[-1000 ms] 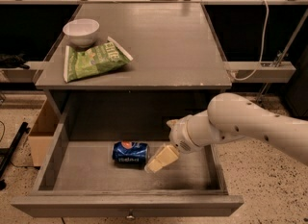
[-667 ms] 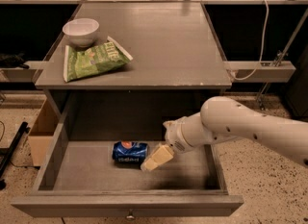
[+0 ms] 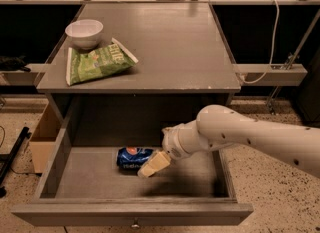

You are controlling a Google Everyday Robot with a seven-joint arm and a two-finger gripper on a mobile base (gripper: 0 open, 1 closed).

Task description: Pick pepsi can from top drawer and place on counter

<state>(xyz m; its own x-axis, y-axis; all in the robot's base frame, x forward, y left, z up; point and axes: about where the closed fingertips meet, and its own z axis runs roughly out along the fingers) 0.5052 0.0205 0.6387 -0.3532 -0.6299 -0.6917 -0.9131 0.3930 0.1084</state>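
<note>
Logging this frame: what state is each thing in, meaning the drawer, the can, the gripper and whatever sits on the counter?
top drawer: pulled open.
pepsi can: lying on its side on the drawer floor, not lifted.
gripper: low inside the drawer at the can's right end; contact unclear.
green chip bag: lying flat on the counter's left side.
white bowl: upright, looks empty, just behind the bag.
counter: carries bag and bowl, no can yet.
</note>
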